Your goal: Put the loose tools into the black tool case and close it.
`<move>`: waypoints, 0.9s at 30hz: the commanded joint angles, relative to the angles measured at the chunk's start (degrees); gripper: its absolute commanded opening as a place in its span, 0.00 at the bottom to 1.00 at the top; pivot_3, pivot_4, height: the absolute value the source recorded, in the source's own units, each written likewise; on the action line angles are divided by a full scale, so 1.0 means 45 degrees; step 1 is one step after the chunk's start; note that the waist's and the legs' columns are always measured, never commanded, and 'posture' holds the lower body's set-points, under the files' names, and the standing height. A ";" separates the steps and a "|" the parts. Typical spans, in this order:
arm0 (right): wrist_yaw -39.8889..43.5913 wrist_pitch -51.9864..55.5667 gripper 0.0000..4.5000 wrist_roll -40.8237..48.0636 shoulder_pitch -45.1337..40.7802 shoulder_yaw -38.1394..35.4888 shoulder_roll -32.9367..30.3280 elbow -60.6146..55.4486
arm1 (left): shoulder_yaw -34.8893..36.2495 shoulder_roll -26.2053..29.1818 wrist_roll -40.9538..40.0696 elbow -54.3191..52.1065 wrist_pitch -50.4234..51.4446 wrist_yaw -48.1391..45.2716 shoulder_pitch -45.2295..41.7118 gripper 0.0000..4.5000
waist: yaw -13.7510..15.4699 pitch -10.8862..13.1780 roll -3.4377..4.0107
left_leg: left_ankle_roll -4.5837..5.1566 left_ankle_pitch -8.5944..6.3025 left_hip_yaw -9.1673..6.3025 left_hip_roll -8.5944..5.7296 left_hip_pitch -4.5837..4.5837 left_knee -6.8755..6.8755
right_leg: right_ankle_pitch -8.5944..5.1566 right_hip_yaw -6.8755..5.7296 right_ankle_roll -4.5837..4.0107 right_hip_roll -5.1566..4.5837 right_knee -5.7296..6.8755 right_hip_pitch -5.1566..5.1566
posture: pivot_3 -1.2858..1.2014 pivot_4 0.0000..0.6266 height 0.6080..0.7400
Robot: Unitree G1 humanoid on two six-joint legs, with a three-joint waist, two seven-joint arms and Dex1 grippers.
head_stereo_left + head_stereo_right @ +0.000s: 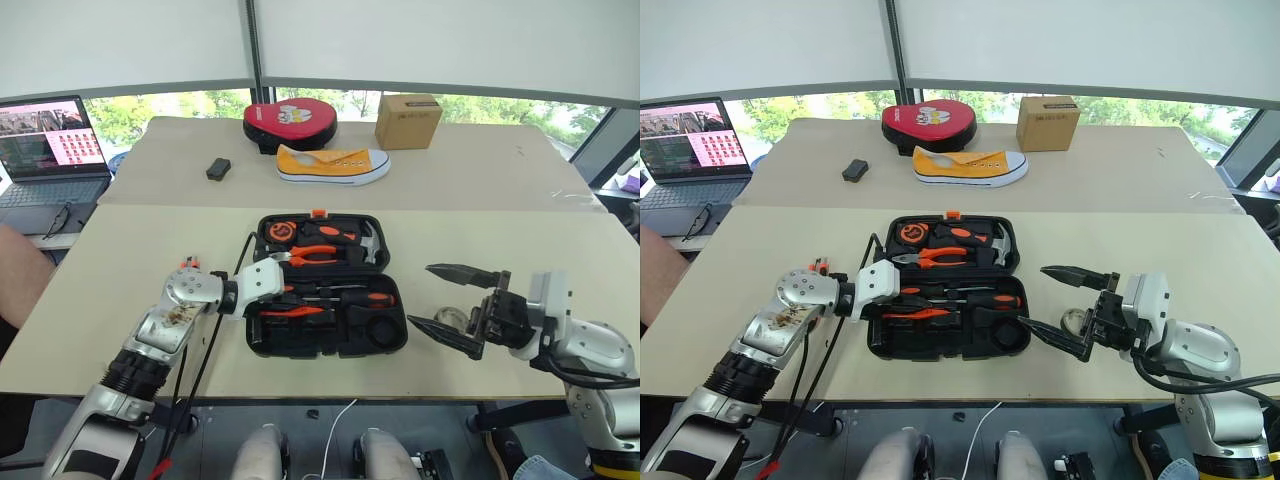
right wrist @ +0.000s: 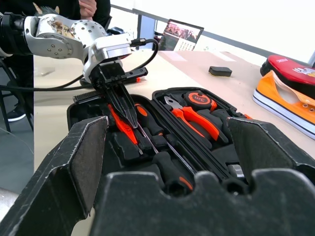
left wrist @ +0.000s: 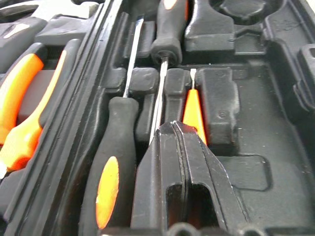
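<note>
Centrally, the black tool case [image 1: 330, 340] lies open on the surface [image 1: 120, 300]. Left gripper [image 2: 129, 115], jaws clenched and empty, dips into the case over two screwdrivers [image 1: 345, 297]. Right gripper [image 1: 450, 305], jaws released wide, flanks a tape roll [image 1: 450, 320] beside the case.

Black tool case [image 1: 330, 340] open flat on table — screwdrivers [image 1: 345, 298] slotted inside.
</note>
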 commanded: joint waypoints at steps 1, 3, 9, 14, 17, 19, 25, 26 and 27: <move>-0.0024 -0.0157 1.00 0.0183 -0.0171 -0.0202 0.0026 -0.0233 | -0.0292 0.0066 0.0386 0.0338 0.0264 0.0066 0.0437 0.01 | 0.0003 0.0000 0.0000 | 0.0001 0.0000 0.0000 0.0000 -0.0001 0.0000 | 0.0000 0.0000 -0.0001 0.0000 0.0000 0.0000 | 0.52 0.24 1.00; -0.0024 -0.0148 1.00 0.0173 -0.0155 -0.0191 0.0027 -0.0246 | -0.0123 0.0094 0.0192 0.0165 -0.0119 -0.0004 0.0552 0.01 | 0.0002 0.0000 0.0000 | 0.0001 -0.0001 -0.0001 0.0000 -0.0002 0.0000 | 0.0000 0.0000 -0.0001 -0.0001 0.0000 -0.0001 | 0.52 0.24 1.00; -0.0086 -0.0389 1.00 0.0147 0.0071 -0.0486 0.0166 0.0000 | 0.2407 -0.0020 -0.2049 -0.1269 -0.0652 0.0367 0.1684 0.01 | -0.0073 0.0003 -0.0003 | 0.0009 -0.0007 -0.0002 0.0011 -0.0026 -0.0007 | -0.0001 0.0004 -0.0004 -0.0007 -0.0004 -0.0032 | 0.52 0.24 1.00; 0.0630 -0.0977 1.00 0.0065 0.0370 -0.0836 0.0003 0.0801 | 0.6010 0.0503 -0.4413 -0.3259 -0.0225 0.0970 0.4429 0.33 | -0.0138 0.0007 -0.0005 | 0.0012 -0.0008 -0.0007 0.0021 -0.0057 -0.0009 | -0.0001 -0.0002 -0.0003 -0.0037 -0.0003 -0.0063 | 0.52 0.24 1.00; 0.1218 -0.0908 1.00 0.0260 0.0581 -0.0929 -0.0205 0.1250 | 0.8387 0.0548 -0.4731 -0.3800 -0.0159 0.2009 0.6512 0.57 | -0.0201 0.0009 -0.0003 | 0.0021 -0.0015 0.0003 0.0020 -0.0035 -0.0030 | -0.0002 0.0001 -0.0001 -0.0057 -0.0022 -0.0051 | 0.52 0.24 1.00; 0.1530 -0.1252 1.00 0.0102 0.0571 -0.0923 -0.0198 0.1559 | 0.9841 0.0246 -0.4923 -0.4085 -0.0176 0.2775 0.7880 0.74 | -0.0211 0.0010 -0.0005 | 0.0021 -0.0015 0.0002 0.0012 -0.0016 -0.0050 | -0.0002 -0.0003 -0.0001 -0.0075 -0.0033 -0.0037 | 0.52 0.24 1.00; 0.2296 -0.2962 1.00 -0.0796 0.0417 -0.0496 0.0082 0.2533 | 1.2845 -0.0536 -0.5259 -0.3651 -0.0034 0.3897 1.1157 0.99 | -0.0186 0.0021 -0.0033 | 0.0018 -0.0020 0.0007 0.0012 -0.0015 -0.0069 | -0.0007 -0.0009 -0.0011 -0.0093 -0.0064 -0.0040 | 0.52 0.24 1.00; 0.2392 -0.3257 1.00 -0.0931 0.0369 -0.0407 0.0149 0.2727 | 1.3126 -0.0573 -0.5239 -0.3514 0.0282 0.4132 1.1625 0.99 | -0.0152 0.0023 -0.0037 | 0.0012 -0.0023 0.0007 0.0012 -0.0016 -0.0069 | -0.0015 -0.0014 -0.0024 -0.0096 -0.0064 -0.0043 | 0.52 0.24 1.00; 0.2477 -0.3421 1.00 -0.1010 0.0295 -0.0302 0.0191 0.2919 | 1.3261 -0.0588 -0.5089 -0.3588 0.0654 0.4371 1.2155 0.99 | -0.0103 0.0025 -0.0040 | 0.0006 -0.0027 0.0003 0.0012 -0.0017 -0.0069 | -0.0032 -0.0024 -0.0054 -0.0101 -0.0063 -0.0044 | 0.52 0.24 1.00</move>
